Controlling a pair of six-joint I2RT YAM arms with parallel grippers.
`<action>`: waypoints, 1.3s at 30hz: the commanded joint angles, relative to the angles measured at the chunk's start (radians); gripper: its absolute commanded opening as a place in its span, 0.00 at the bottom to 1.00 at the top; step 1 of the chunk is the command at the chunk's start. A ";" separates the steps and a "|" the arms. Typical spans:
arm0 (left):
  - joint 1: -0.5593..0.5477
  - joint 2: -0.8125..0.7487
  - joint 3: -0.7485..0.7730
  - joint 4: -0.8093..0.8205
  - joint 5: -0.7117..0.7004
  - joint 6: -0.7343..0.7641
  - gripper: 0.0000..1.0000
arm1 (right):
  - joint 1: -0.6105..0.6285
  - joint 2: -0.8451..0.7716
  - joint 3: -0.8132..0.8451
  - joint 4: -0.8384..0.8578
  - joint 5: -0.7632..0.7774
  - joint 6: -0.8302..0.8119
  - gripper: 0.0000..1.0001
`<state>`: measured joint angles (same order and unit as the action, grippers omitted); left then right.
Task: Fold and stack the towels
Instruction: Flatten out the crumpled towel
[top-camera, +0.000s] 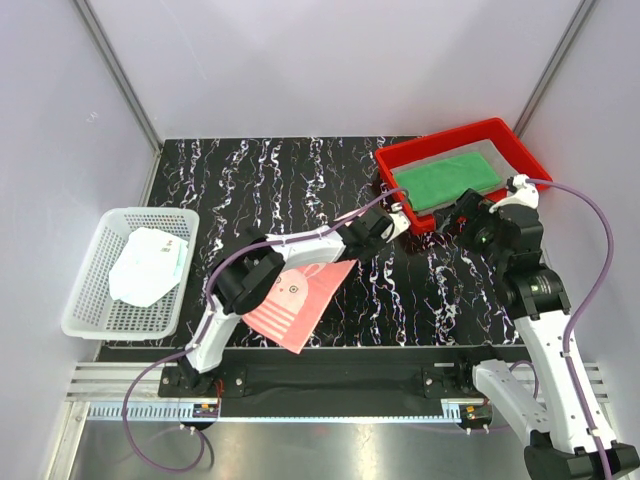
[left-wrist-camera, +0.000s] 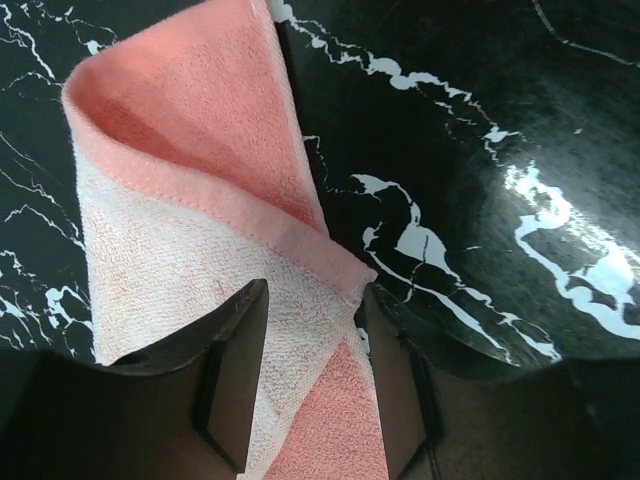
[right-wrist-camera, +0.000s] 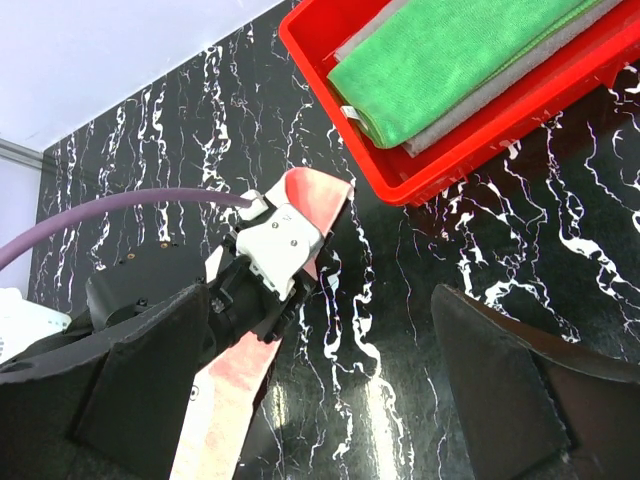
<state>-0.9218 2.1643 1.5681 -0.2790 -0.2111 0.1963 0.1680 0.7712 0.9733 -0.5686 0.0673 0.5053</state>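
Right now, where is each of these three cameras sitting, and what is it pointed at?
Top external: high behind the arms, looking down; both arms, red tray, white basket.
Left wrist: on the left arm, facing the pink towel between its fingers.
Right wrist: on the right arm, facing the left gripper; own open fingers show.
All share the pink towel.

Pink towel (top-camera: 300, 300) lifted, green towel (top-camera: 447, 181) on grey towel (top-camera: 489, 152)
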 joint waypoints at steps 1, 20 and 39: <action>0.003 0.000 0.033 0.023 -0.056 0.028 0.47 | -0.004 -0.010 0.048 -0.022 0.019 -0.001 1.00; 0.092 -0.245 -0.013 0.057 0.098 -0.057 0.00 | -0.002 0.103 -0.061 0.142 -0.102 0.024 0.99; 0.595 -0.176 0.047 0.032 0.366 -0.221 0.00 | 0.120 1.074 0.508 0.240 -0.349 -0.148 0.57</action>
<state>-0.3470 1.9694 1.5513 -0.2821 0.0509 -0.0048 0.2531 1.7699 1.3308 -0.3534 -0.2192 0.4229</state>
